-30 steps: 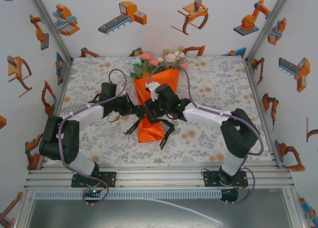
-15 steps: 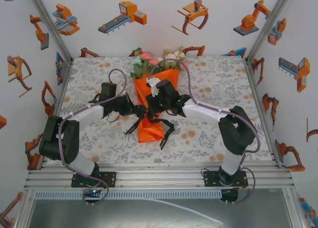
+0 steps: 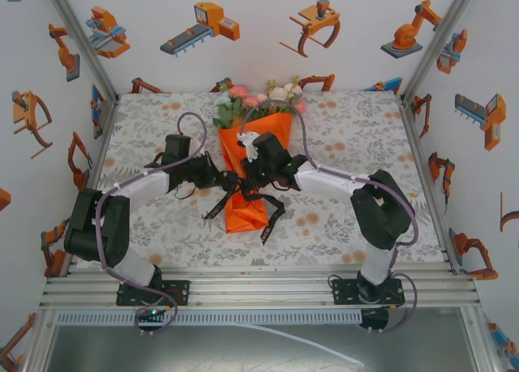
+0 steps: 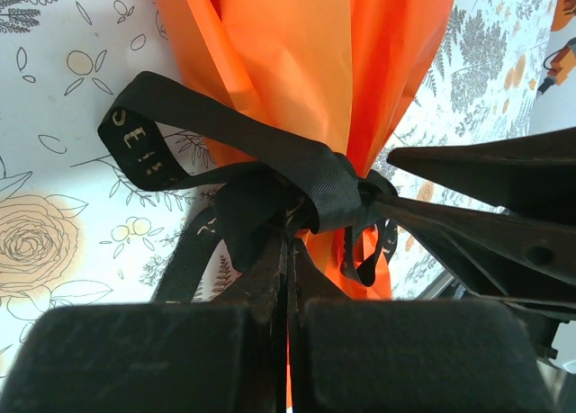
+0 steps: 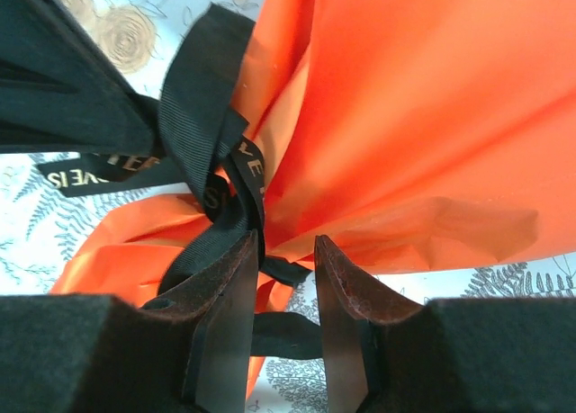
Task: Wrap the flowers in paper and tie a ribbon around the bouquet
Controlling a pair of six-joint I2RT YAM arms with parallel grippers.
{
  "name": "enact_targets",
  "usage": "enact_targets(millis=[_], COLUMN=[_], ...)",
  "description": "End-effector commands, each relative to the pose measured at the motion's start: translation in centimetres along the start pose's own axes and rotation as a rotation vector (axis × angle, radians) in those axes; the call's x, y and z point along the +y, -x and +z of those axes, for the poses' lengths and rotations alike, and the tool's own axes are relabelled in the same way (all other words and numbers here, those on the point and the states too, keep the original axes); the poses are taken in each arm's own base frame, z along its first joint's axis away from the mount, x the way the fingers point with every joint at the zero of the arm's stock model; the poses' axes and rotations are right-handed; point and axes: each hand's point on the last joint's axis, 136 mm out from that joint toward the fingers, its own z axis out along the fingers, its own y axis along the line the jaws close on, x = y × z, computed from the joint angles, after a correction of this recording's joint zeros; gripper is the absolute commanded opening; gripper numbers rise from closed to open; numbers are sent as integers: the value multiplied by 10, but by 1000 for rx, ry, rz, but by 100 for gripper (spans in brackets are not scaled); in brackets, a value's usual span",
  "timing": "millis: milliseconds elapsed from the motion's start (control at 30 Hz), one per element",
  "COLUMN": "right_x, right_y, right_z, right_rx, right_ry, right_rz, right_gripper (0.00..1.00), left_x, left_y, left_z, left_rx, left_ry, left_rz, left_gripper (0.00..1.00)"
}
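Overhead, the bouquet (image 3: 243, 216) lies flat on the desk (image 3: 365, 145), its long axis running near to far. The flowers (image 3: 259, 100) are at the far end and the tip of the orange paper (image 3: 274, 133) points toward the arm bases. Both arms reach in across that axis to its waist, the left tool (image 3: 229, 180) from the left and the right tool (image 3: 246, 183) from the right, almost meeting. Two tails of the black ribbon (image 3: 216, 203) trail over the cloth on either side of the cone's lower end. From the left wrist, the ribbon is cinched round the paper in a knot (image 4: 328, 188) straight ahead, with one lettered loop standing out to the left. This tool's fingers are pressed together, tips buried in the knot, seemingly pinching a fold of ribbon. From the right wrist, the fingers (image 5: 225, 305) stand slightly apart on either side of a strand just under the knot, clamping nothing. The knot sits between the two tools and neither arm is nearer, so tightening would likely mean pulling sideways, away from each other. The floral cloth looks smooth, and the thin paper may crumple. White walls with robot stickers (image 3: 207, 25) close in the desk, with free cloth on both sides.
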Motion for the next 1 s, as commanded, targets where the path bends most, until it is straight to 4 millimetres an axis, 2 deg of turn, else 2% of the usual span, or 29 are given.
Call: enact_targets(millis=[0,233,367,467,533,600,700,867,967], right_x=[-5,12,29,32,28,24,14,4,0], right_y=[8,10,14,13,15,20,33,54,62], right_z=[1,9,15,20,19,14,-2,-32,-42], right_rx=[-2,-12,-20,-1,-3,-18,-62,-157,-209], right_ry=[-43,41,119,121,99,66,-5,-82,-109], right_rz=[-38,-30,-29,-36,-37,-50,-77,-99,-92], right_gripper=[33,43,43,42,34,18,2,0,0], left_x=[-11,-11,-10,-11,-11,-12,-10,-8,-9], left_y=[9,9,9,8,8,8,8,7,7], left_z=[1,2,2,3,3,2,2,3,2], left_rx=[-10,-10,-9,-7,-7,-10,-9,-8,-9], left_ry=[-32,-33,-35,-37,-38,-38,-29,-23,-25], left_rz=[16,16,13,14,14,16,14,12,14], left_gripper=[0,0,0,0,0,0,0,0,0])
